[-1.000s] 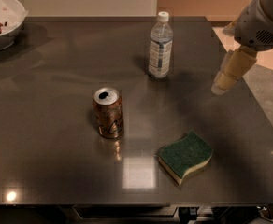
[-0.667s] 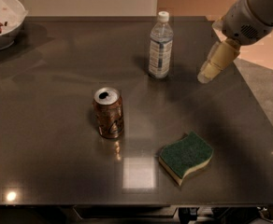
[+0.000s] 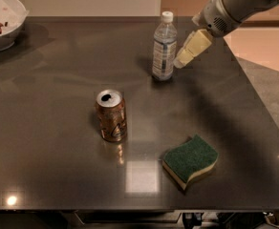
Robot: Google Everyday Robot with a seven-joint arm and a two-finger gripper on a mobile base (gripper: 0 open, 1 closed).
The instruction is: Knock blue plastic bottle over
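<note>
The blue plastic bottle (image 3: 164, 46) stands upright at the far middle of the dark table (image 3: 48, 151). It is clear, with a white cap and a white-and-blue label. My gripper (image 3: 182, 61) comes in from the upper right on a grey arm. Its cream-coloured tip sits just to the right of the bottle at label height, very close to it or just touching.
A brown-orange soda can (image 3: 111, 115) stands upright in front of the bottle to the left. A green-and-yellow sponge (image 3: 190, 160) lies at the front right. A white bowl (image 3: 1, 19) with food sits at the far left corner. The table's right edge runs past the arm.
My gripper has moved left and slightly up, from well right of the bottle to right beside it. The bottle, can and sponge have not moved.
</note>
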